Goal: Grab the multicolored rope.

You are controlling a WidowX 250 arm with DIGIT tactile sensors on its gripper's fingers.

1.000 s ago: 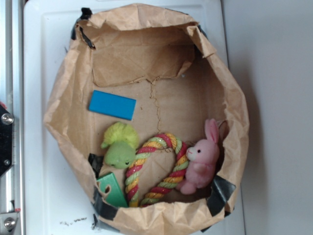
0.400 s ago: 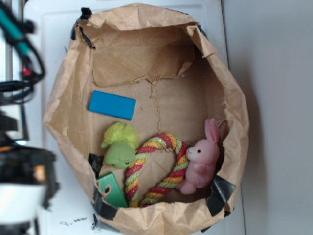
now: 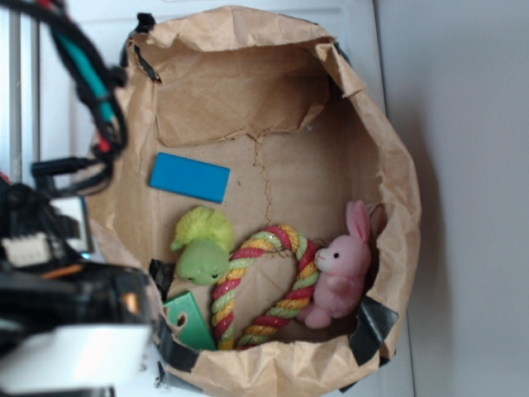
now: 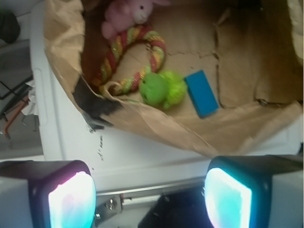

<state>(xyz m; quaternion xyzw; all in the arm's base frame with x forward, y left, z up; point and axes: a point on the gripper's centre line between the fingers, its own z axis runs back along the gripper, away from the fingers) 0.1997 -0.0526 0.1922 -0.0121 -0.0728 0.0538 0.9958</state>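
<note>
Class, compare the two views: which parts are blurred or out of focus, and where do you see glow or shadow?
Exterior view: the robot arm at left is a blurred smear, while the multicolored rope and pink bunny are sharp. Wrist view: the gripper pads glow pink and cyan, the whole picture is soft, and the paper bag interior is shadowed at right.

The setting is a robot test station in a lab or workshop. A white worktop (image 3: 91, 99) carries a brown paper bag (image 3: 388, 165) with its rim folded down and patched with black tape (image 3: 372, 327). A metal rail (image 4: 147, 194) with bolts edges the worktop. Loose cables (image 4: 14, 99) lie beside it. A plain grey surface (image 3: 471, 198) borders the worktop.
</note>
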